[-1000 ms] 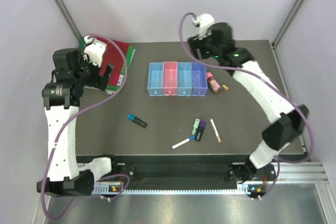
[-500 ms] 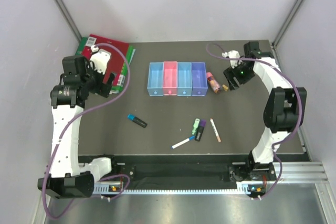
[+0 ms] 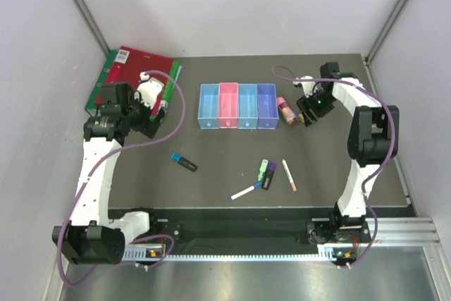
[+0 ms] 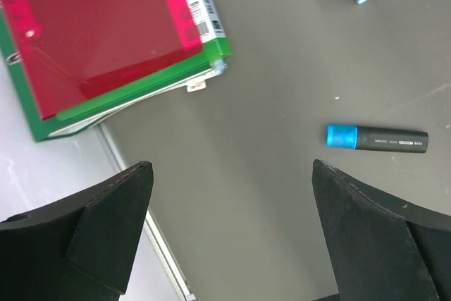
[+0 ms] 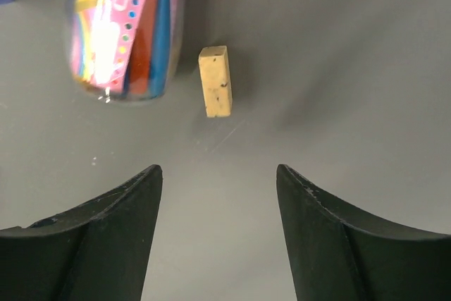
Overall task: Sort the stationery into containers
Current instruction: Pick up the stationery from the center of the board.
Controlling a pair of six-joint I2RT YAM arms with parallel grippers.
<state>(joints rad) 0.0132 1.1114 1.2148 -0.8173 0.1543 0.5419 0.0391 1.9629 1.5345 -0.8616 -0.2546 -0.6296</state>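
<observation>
The four joined bins (image 3: 237,106) stand mid-table: light blue, pink, light blue, purple-blue. A pink-capped brown bottle (image 3: 286,110) and a tiny tan block (image 3: 304,118) lie right of them. My right gripper (image 3: 308,112) hangs open just above the block (image 5: 215,80), with the bottle (image 5: 127,26) beside it. My left gripper (image 3: 149,114) is open and empty by the binders. The blue-black highlighter (image 3: 184,162) lies below it and shows in the left wrist view (image 4: 377,139). A green marker (image 3: 263,168), purple-black highlighter (image 3: 269,175), white blue-capped pen (image 3: 246,192) and thin pinkish pen (image 3: 289,174) lie near the front.
Red and green binders (image 3: 134,75) lie at the back left corner, also in the left wrist view (image 4: 106,40). The table's left edge (image 4: 141,223) runs under my left gripper. Purple cables loop from both arms.
Both arms have swung down toward the table. The right gripper moved from the back to just over the tan block. The left gripper moved down by the edge of the binders.
</observation>
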